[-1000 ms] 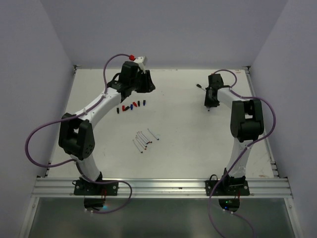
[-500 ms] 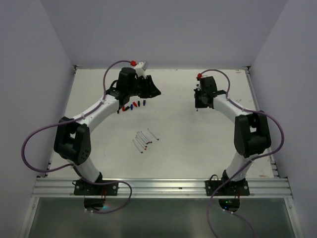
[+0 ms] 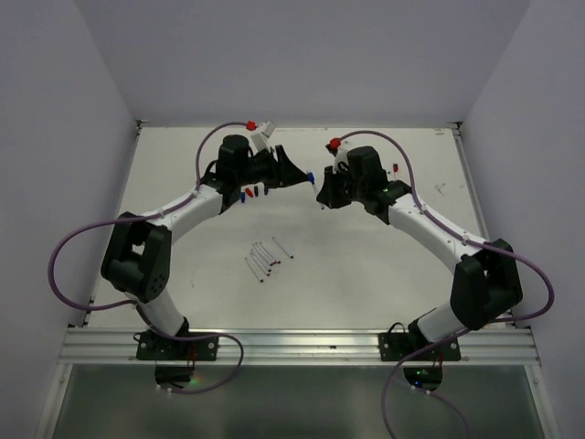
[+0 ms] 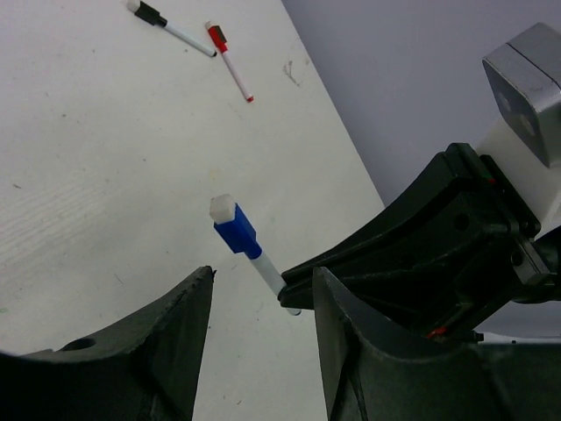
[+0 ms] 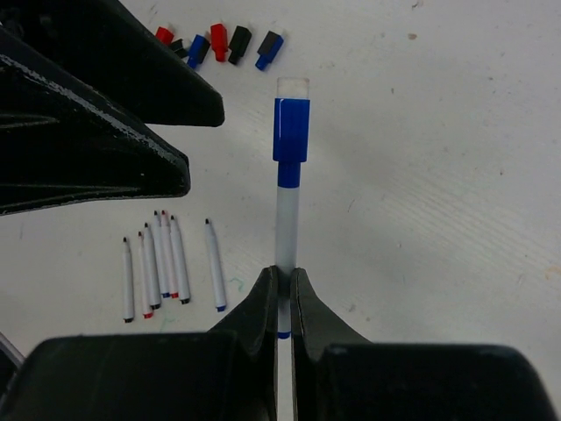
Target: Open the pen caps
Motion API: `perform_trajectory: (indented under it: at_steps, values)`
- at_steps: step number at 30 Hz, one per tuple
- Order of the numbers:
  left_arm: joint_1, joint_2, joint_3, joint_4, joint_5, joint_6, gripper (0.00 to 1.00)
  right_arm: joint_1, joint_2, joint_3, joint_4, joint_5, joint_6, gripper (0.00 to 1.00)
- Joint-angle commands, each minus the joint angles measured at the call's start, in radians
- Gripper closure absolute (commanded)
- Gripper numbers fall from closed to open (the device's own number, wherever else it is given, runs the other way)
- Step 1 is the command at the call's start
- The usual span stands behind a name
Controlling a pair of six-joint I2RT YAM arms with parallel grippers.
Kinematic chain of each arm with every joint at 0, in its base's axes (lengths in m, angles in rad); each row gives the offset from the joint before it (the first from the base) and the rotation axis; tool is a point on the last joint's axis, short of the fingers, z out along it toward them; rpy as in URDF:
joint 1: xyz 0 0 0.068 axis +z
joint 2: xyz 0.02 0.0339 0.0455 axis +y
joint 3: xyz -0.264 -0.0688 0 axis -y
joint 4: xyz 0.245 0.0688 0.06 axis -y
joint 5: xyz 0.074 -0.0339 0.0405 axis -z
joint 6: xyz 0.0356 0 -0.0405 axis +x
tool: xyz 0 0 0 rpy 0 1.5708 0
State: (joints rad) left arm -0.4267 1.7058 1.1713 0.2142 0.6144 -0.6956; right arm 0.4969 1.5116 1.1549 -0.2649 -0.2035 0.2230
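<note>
Blue-capped pen sits pinched in the right tool; the left tool gapes. Beyond the right tool lie six caps and seven bare pens.

Seen from the top, the blue-capped pen at centre is too small to show how it is gripped, and the left arm covers part of the row of pen caps. In the right wrist view the pen's barrel vanishes between the right fingers at lower centre. In the left wrist view the black-capped pen is clipped by the top edge, and the left fingers run off the bottom.
</note>
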Motion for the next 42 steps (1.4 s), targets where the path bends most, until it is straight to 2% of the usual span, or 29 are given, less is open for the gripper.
perform_trajectory:
  at_steps: [1,9,19,23,27,33,38,42]
  values:
    - [-0.001,-0.021,-0.002,0.085,0.042,-0.025,0.47,0.008,-0.040,0.006,0.038,-0.054,0.019,1.00]
    - [-0.001,0.006,0.002,0.091,0.033,-0.016,0.46,0.023,-0.031,0.014,0.053,-0.071,0.030,1.00]
    - [-0.003,0.005,0.047,-0.044,-0.070,0.068,0.46,0.034,-0.056,0.026,0.038,-0.063,0.021,1.00]
    - [-0.004,0.003,0.048,-0.045,-0.068,0.070,0.46,0.037,-0.056,0.034,0.041,-0.076,0.022,1.00]
    - [-0.004,0.009,0.042,-0.009,-0.019,0.032,0.46,0.042,-0.045,0.034,0.059,-0.080,0.029,1.00]
    - [-0.004,0.034,0.007,0.140,0.068,-0.097,0.47,0.063,-0.031,0.029,0.093,-0.071,0.033,1.00]
    - [-0.004,0.040,-0.009,0.154,0.079,-0.122,0.48,0.074,-0.021,0.032,0.098,-0.060,0.032,1.00]
    - [-0.004,0.032,-0.006,0.151,0.077,-0.120,0.53,0.077,-0.024,0.023,0.095,-0.027,0.026,1.00]
